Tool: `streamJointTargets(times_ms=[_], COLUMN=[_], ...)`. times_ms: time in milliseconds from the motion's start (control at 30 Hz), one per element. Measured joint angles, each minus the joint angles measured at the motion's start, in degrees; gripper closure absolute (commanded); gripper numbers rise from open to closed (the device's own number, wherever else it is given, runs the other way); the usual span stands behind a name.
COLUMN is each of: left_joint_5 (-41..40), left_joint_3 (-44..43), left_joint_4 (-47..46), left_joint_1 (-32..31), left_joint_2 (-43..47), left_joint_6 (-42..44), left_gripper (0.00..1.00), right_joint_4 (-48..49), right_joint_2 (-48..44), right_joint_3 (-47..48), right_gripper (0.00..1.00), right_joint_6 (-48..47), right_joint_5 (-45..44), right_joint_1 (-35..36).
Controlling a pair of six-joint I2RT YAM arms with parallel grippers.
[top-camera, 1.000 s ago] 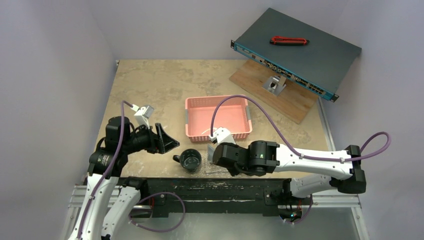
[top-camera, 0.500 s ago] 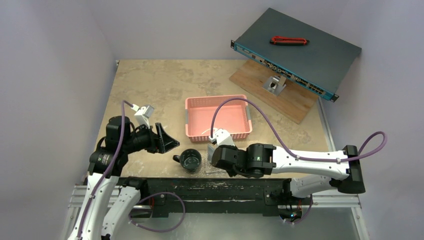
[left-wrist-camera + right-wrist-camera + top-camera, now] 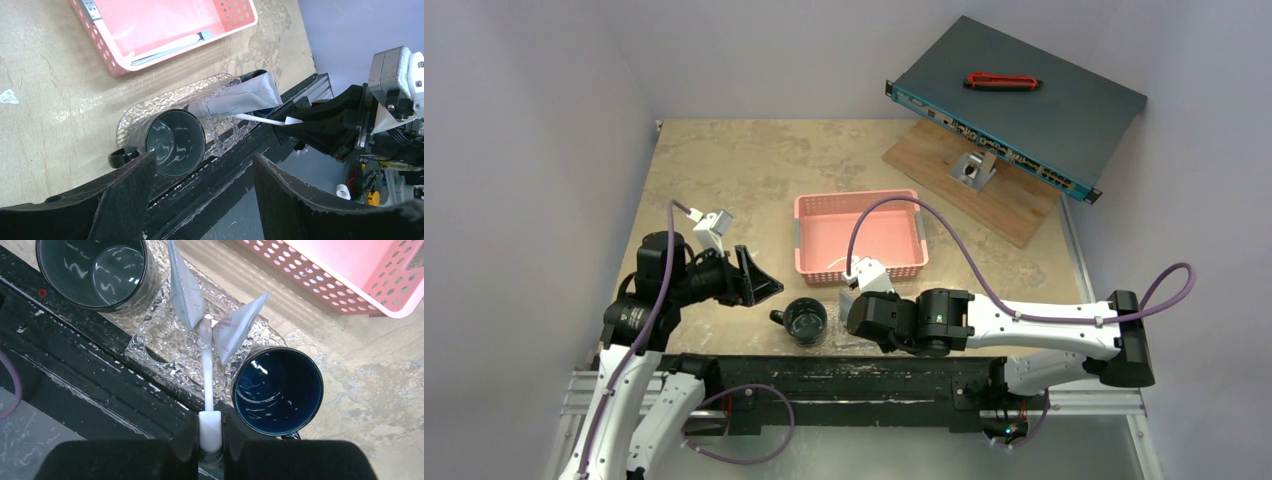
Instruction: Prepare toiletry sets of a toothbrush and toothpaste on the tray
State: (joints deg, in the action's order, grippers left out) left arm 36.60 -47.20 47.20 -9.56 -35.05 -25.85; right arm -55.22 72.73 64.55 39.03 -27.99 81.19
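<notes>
- From above, we cannot make out the tray; the right arm covers part of it.
- Right wrist view: the toothbrush's handle end lies between two toothpaste tubes; its head is at the right gripper's fingers.
- The pink basket runs off frame at top right.

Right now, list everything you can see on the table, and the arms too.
clear tray: one, textured, near table edge
mugs: two, dark grey and dark blue, at the tray's ends
toothpaste tubes: two, white, on the tray between the mugs
white toothbrush: one, held over the tray
pink basket: one, behind the tray
pale toothbrush: one, inside the basket
network switch: one, dark, on a wooden board, far right
red-handled tool: one, atop the switch
left gripper: open, empty
right gripper: shut on the white toothbrush
</notes>
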Motion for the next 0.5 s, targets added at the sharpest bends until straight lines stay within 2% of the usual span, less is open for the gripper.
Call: streamJointTargets(times_ms=[233,500], left_joint_5=[0.0,0.0], left_joint_3=[0.1,0.1], left_joint_4=[0.0,0.0], left_joint_1=[0.0,0.0], left_joint_2=[-0.2,-0.2], left_joint_6=[0.0,0.0], left_gripper=[0.31,0.31], right_joint_4=[0.4,0.4], right_joint_2=[0.0,-0.3], right_joint_3=[-0.1,-0.1], right_gripper=[0.71,0.63], right_joint_6=[-0.2,-0.7], right_joint_5=[0.0,-0.2], right_joint_1=[0.0,0.0])
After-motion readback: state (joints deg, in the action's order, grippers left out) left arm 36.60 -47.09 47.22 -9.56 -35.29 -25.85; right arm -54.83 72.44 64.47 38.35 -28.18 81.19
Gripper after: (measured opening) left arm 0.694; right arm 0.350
